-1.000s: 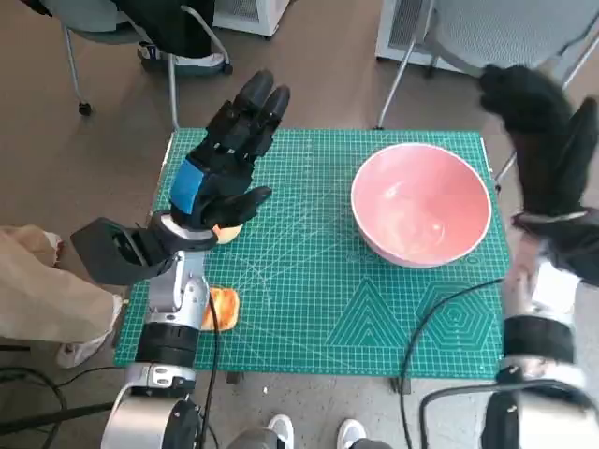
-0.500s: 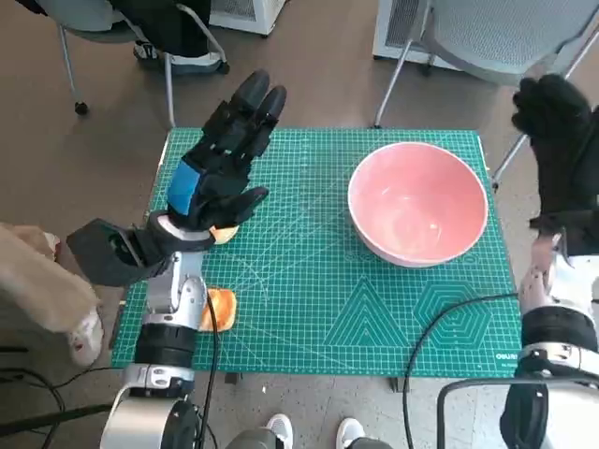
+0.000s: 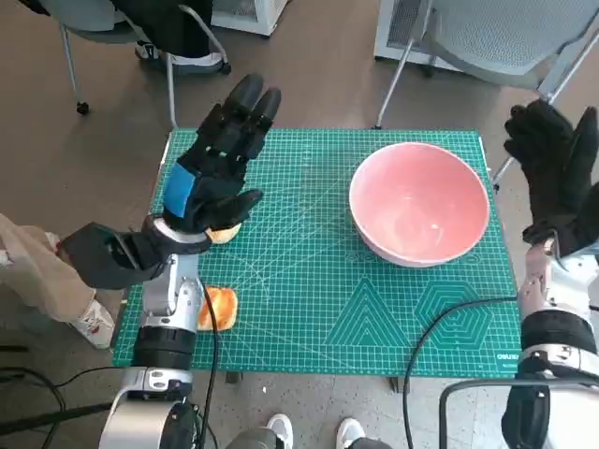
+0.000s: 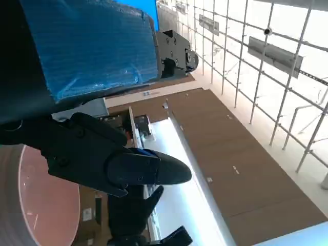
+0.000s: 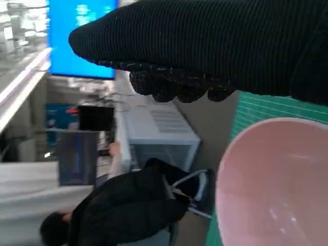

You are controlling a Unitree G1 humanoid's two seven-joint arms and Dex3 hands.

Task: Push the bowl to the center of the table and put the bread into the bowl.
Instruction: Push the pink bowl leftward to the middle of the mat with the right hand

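A pink bowl stands on the right part of the green cutting mat; it also shows in the right wrist view as the bowl and at the edge of the left wrist view as the bowl. One piece of bread lies at the mat's near left, beside my left forearm. Another bread piece peeks out under my left hand, which hovers flat with fingers stretched, holding nothing. My gloved right hand is raised just right of the bowl, fingers apart, empty.
Chair legs and a grey chair stand behind the table. A person in beige is at the left edge. Another person in black sits in the right wrist view. A black cable crosses the mat's near right.
My right hand has dropped lower and moved out to the right, away from the bowl. The left hand has barely shifted. The person at the left has moved.
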